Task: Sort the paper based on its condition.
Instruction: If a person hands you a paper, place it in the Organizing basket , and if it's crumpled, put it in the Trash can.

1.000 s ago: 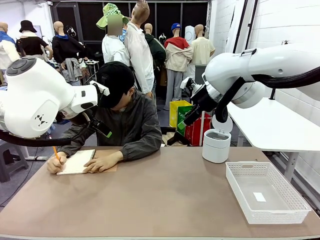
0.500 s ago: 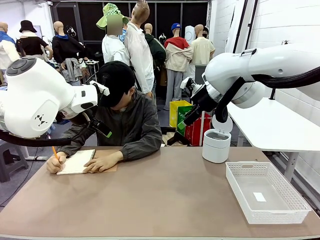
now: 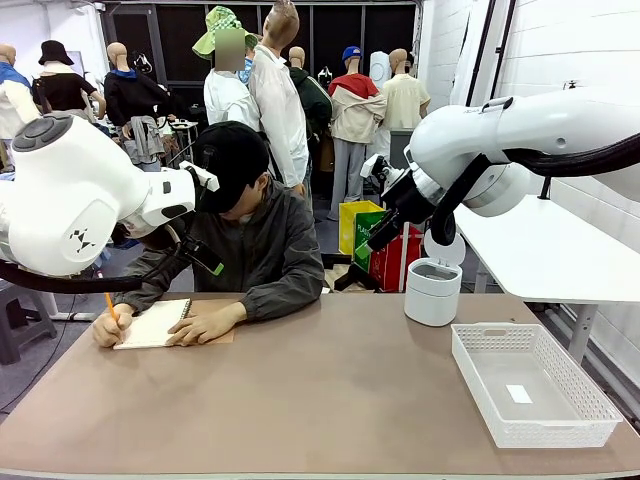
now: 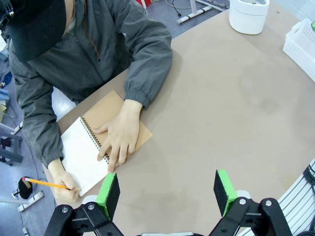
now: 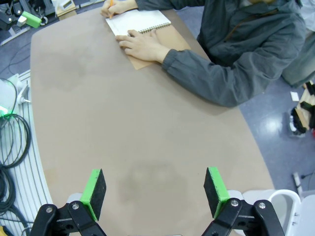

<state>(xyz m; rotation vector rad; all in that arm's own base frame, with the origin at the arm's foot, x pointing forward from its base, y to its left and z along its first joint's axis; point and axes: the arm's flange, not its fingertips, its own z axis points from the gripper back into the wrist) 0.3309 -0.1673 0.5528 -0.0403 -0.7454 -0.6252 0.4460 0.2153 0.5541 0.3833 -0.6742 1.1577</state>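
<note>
Meanwhile, both grippers, left gripper (image 4: 163, 192) and right gripper (image 5: 154, 192), hover wide open and empty; the paper (image 4: 82, 156), notebook-bound, lies beyond the left jaws under a person's hand (image 4: 116, 137). Best wait for a loose sheet.

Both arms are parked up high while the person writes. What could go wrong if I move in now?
1. The person's hand lies flat on the notebook and the other holds a pencil; reaching there risks contact.
2. No loose sheet is out yet, so there is nothing to grasp.
3. Swinging low could knock the small white bin beside the basket.
</note>
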